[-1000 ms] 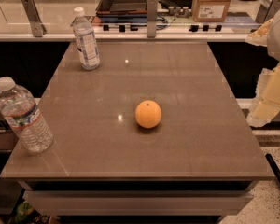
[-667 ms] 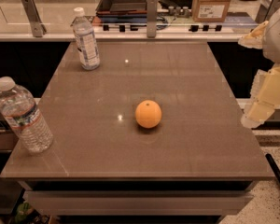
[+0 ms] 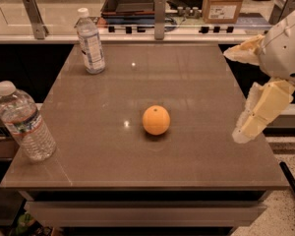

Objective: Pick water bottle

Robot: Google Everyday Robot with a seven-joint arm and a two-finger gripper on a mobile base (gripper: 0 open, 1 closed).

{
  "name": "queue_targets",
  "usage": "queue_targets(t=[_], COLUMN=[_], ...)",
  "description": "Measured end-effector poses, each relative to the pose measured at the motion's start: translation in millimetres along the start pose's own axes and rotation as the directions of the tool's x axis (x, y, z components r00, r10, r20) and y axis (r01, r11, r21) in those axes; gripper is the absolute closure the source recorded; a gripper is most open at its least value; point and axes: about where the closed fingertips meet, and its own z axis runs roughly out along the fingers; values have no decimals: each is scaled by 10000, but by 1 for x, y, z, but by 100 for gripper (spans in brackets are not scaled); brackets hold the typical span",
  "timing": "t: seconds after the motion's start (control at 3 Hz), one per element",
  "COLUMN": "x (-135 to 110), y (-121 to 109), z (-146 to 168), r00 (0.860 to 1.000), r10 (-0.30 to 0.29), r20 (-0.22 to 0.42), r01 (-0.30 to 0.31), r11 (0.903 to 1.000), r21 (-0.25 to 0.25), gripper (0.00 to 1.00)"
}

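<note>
I see my pincer (image 3: pixel 232 95) on the right side, by the right edge of the brown surface (image 3: pixel 187 77). Its two pale yellow fingers (image 3: pixel 260 112) are spread wide apart, one up high and one lower down. There is nothing between them. The pincer holds nothing and does not touch either bottle or the fruit. The tip of the lower finger sits over the right edge of the surface, but I cannot tell if it touches it. The water bottle (image 3: pixel 24 124) is far away from the pincer, on the other side. It stands upright near the front left corner of the surface. It is clear and bumpy, with a white cap on top and a thin band of red, white and blue around it. A slim bottle (image 3: pixel 91 42) stands upright at the back left, close to the far edge, and it has a big pale label. An orange (image 3: pixel 156 120) sits near the middle of the surface, between the water bottle and the pincer, and it touches neither of them. Behind the surface there is a counter with a cardboard box (image 3: pixel 223 4) on it.
</note>
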Motion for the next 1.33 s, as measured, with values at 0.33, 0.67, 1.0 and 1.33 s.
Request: queue_targets(t=[0.33,0.67,1.0,1.33], x=[-21,-36,-44,-51], y=[15,25,28,31], z=[14,24,41,54], r00=[9886,9674,9467,9216], r10=[-112,-33,354,1121], r20=[1499,2534,3200,3716], r01=[172,207,-90,-949], r11=[9991,9976,9964,9934], r21=[-387,-660,-838,-645], gripper=[0,0,0,0])
